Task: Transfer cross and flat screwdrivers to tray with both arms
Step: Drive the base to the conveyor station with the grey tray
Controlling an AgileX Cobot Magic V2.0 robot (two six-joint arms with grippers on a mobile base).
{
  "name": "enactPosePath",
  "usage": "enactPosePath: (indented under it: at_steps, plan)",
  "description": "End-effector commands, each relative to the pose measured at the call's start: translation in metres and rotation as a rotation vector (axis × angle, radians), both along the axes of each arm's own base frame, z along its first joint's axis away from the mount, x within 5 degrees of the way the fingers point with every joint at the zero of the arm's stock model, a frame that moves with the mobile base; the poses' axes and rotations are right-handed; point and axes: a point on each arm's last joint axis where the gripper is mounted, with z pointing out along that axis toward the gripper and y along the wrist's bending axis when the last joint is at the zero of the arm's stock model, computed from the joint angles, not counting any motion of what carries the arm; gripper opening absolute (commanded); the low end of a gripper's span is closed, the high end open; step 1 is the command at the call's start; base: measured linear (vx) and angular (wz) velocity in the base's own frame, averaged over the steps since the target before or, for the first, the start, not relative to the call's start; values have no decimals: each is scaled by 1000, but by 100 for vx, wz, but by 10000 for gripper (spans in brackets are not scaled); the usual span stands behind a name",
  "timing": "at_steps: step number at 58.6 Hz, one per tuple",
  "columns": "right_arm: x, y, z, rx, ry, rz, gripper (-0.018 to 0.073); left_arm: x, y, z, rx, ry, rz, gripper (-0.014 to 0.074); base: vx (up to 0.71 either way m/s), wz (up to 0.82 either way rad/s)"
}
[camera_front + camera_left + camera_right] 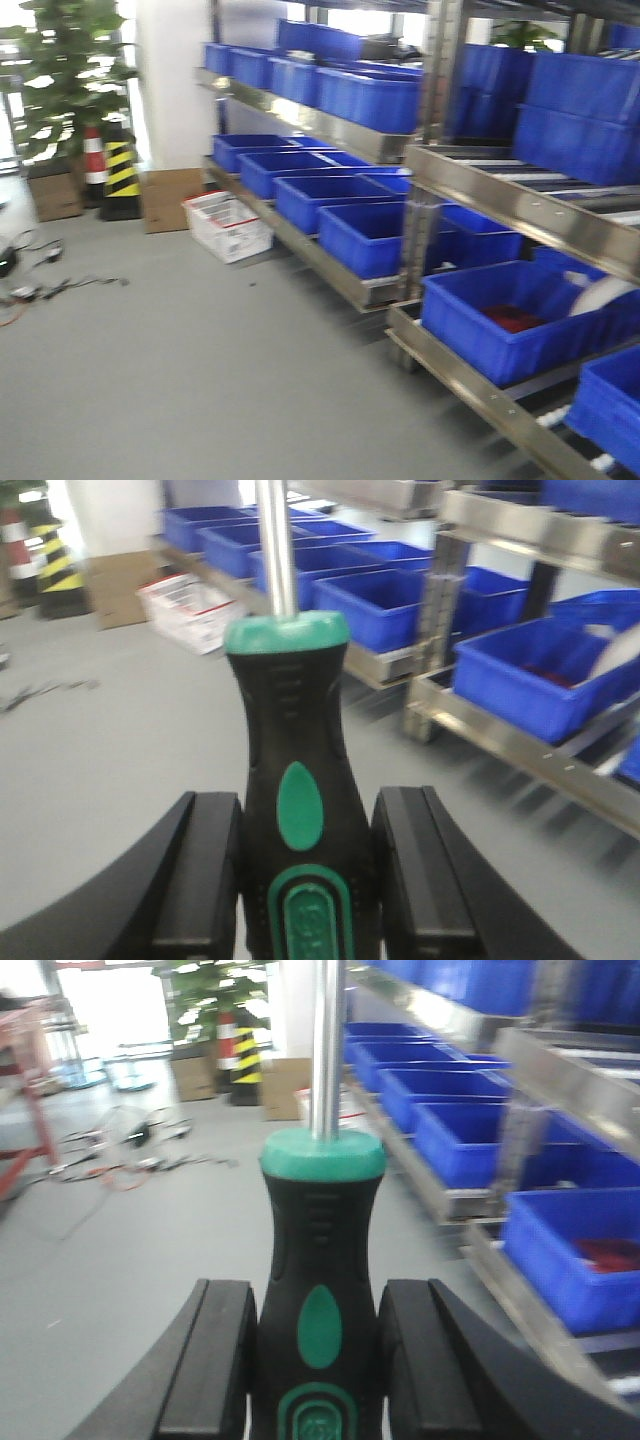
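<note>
In the left wrist view a black-and-green screwdriver (298,810) stands between the black pads (205,880), and my left gripper (305,870) is shut on its handle. Its metal shaft (276,550) runs up out of the frame. In the right wrist view a like screwdriver (320,1280) is held the same way, with my right gripper (318,1360) shut on the handle and the shaft (327,1050) pointing up. Which one is cross and which is flat cannot be told, as both tips are out of frame. The tray is out of view. Neither arm shows in the front view.
Steel racks (470,180) with several blue bins (505,320) run along the right. A white crate (228,226), cardboard boxes (170,198), a striped post (121,180) and a potted plant (60,70) stand at the back left. Cables (30,285) lie on the grey floor.
</note>
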Motion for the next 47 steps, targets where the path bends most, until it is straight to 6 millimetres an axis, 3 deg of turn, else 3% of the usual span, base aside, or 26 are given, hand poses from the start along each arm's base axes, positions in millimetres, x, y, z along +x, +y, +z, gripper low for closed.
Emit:
enactPosePath:
  at_steps: [1,47]
  plan:
    - [-1,-1,18,25,-122,-12,-8,-1,0,18,-30,-127,2,0,48,-66]
    - [-1,-1,18,25,-122,-12,-8,-1,0,18,-30,-127,2,0,37,-72]
